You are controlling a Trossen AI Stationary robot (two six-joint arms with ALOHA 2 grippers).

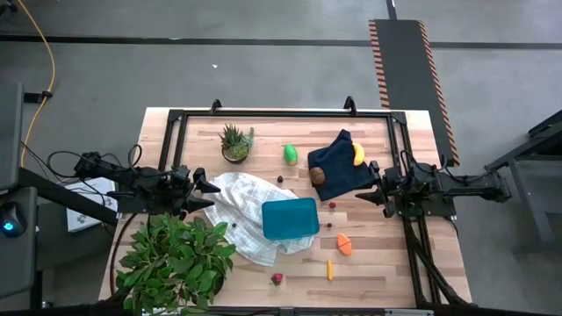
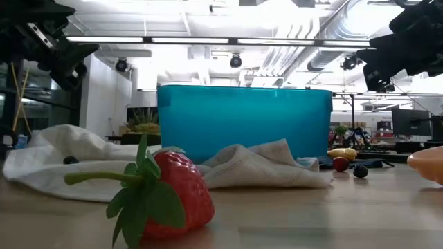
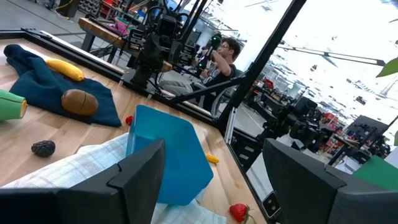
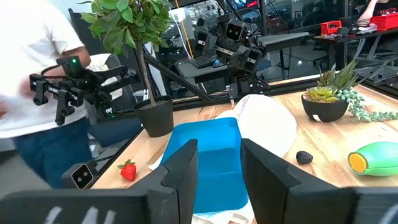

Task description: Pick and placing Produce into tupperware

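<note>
The teal tupperware (image 1: 290, 218) stands mid-table, its left part on a crumpled white cloth (image 1: 235, 206). A yellow banana (image 1: 358, 154) and a brown round fruit (image 1: 318, 175) lie on the navy cloth (image 1: 338, 167). The green fruit (image 1: 290, 154), orange wedge (image 1: 344, 243), carrot (image 1: 330, 269), strawberry (image 1: 277, 279) and most of the dark berries (image 1: 280, 179) lie on the wood. My left gripper (image 1: 211, 186) hovers open over the white cloth, left of the box. My right gripper (image 1: 363, 195) hovers open at the navy cloth's right edge. Both point at the box (image 3: 165, 158) (image 4: 208, 165).
A potted succulent (image 1: 234, 143) stands at the far left of the table. A big leafy plant (image 1: 176, 254) fills the near-left corner. A black frame (image 1: 281, 114) runs along the table's edges. People show beyond the table in both wrist views.
</note>
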